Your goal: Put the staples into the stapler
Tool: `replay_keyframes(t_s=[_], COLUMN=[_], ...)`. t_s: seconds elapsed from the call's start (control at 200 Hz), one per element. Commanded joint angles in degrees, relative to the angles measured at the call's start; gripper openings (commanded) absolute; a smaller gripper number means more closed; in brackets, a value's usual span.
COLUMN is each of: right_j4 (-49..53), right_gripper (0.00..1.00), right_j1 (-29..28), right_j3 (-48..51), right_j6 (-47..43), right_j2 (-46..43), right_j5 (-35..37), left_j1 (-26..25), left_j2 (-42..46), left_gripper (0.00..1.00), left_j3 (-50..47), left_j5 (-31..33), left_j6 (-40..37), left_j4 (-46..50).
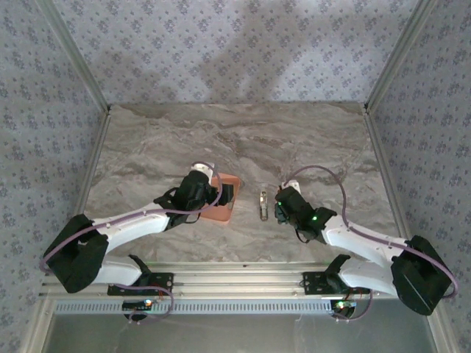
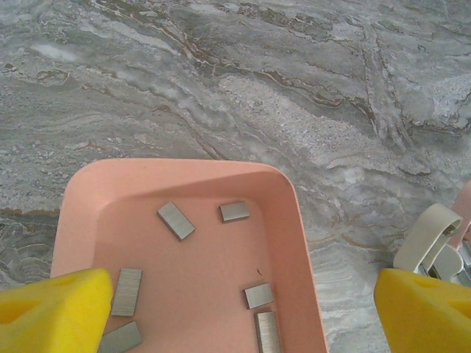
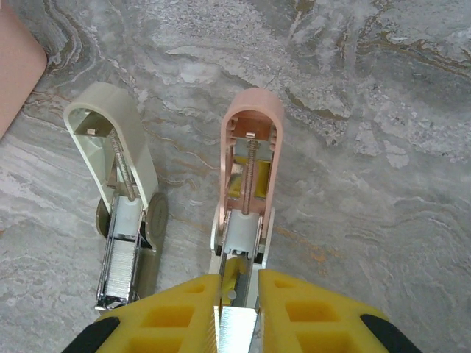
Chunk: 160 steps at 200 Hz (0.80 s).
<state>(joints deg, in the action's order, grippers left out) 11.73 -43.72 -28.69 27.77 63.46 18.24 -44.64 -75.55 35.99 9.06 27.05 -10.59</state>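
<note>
The salmon-orange tray (image 1: 219, 214) sits on the marble table (image 1: 243, 140), and everything gathers round it. The left gripper (image 1: 225, 193) hangs right over the tray, its yellow fingers (image 2: 51, 312) spread wide and holding nothing. Between them, on the tray floor, lie the staples (image 2: 176, 220), about six short grey strips scattered loosely and apart from one another. Just beside the tray's right edge lie two staplers (image 1: 263, 206), apart from it and opened up. From the right wrist I can see a pink one (image 3: 252, 169) and a cream-white one (image 3: 118, 147) side by side, both hollow side up with their springs showing. The right gripper (image 1: 278, 206) is on the staplers' side away from the tray, its fingers (image 3: 309, 316) pinched together on a ribbed grey staple strip (image 3: 237, 329), right over the near end of the pink shell.
</note>
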Motion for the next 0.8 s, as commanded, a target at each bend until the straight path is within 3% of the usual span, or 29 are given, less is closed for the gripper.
replay_keyframes(t_s=[0.0, 0.795], right_j4=[-1.9, -6.1], right_gripper=[0.19, 0.19], right_j1=[0.4, 2.8], right_j3=[0.7, 0.5], right_j6=[-0.3, -0.5], right_j2=[0.9, 6.8], right_j5=[-0.2, -2.4], left_j1=[-0.3, -0.2], left_j2=[-0.7, -1.3], left_gripper=[0.92, 0.92], left_j3=[1.4, 1.0], left_j5=[1.0, 1.0], left_j6=[0.5, 0.6], left_j4=[-1.7, -2.0])
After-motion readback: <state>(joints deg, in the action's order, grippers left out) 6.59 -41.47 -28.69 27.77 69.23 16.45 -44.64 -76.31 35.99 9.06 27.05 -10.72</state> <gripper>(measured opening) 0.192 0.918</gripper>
